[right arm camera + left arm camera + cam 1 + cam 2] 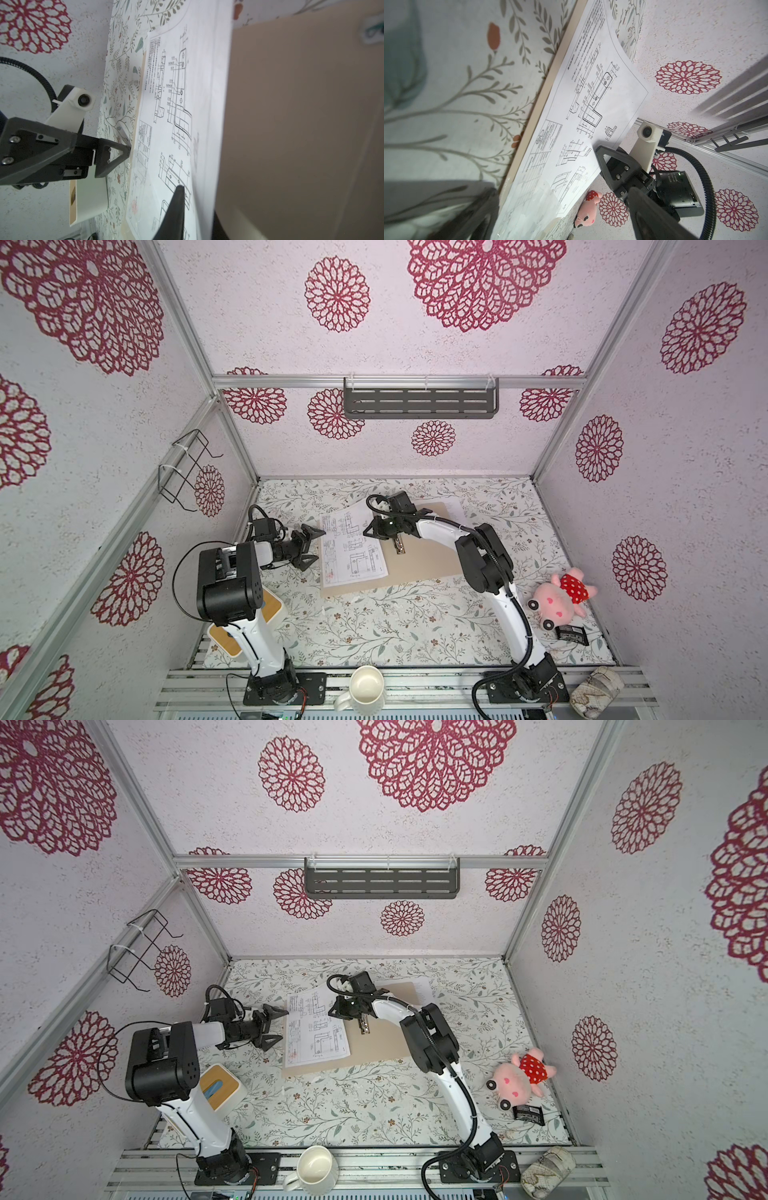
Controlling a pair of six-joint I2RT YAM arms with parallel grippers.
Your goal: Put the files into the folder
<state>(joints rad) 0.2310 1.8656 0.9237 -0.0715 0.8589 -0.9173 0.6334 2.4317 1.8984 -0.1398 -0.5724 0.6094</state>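
The drawing sheet lies on the 9 o'clock half of the open folder, which rests flat toward 12 o'clock on the table. The sheet's 3 o'clock edge is curled up off the board. That is because the right gripper is pinched on that edge, probably to slide the sheet toward the metal clip at the folder's middle. The left gripper hovers at the folder's 9 o'clock edge with its fingers spread wide and nothing between them, likely ready to steady the board or the paper. So the folder holds one sheet, not yet fastened. A white paper corner shows past the folder's 1 o'clock corner; it may be the text sheet, though I cannot tell. Further out, the tissue box sits at 8 o'clock beneath the left arm. A plush toy lies at 4 o'clock. An empty white mug stands on the rail at 6 o'clock.
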